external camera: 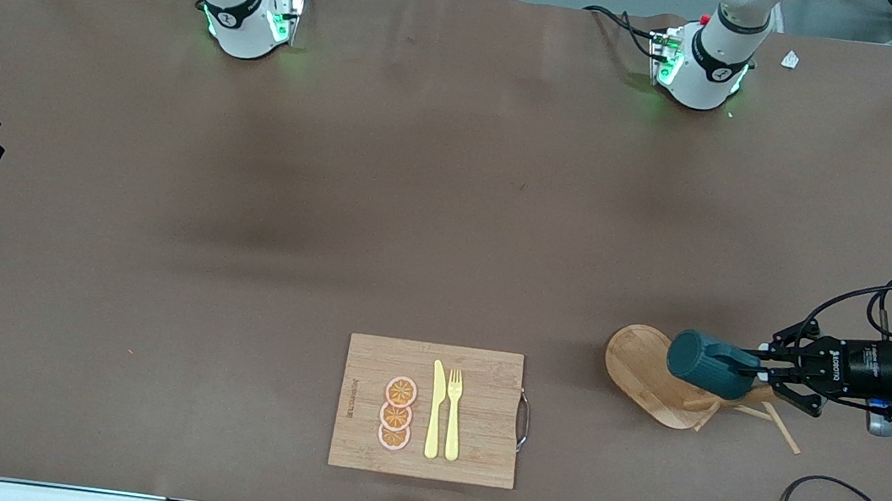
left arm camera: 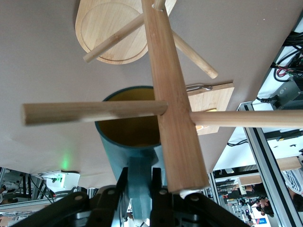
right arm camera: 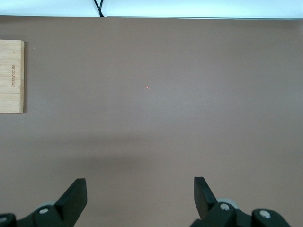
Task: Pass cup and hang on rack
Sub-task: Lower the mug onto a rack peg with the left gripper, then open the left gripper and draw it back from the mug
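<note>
- We see the left pincer clamped on the cup handle, cup held over the rack, against its post.
- Right pincer hangs wide over bare desk.

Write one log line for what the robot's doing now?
left gripper: shut on cup handle, at rack | right gripper: open, waiting
</note>
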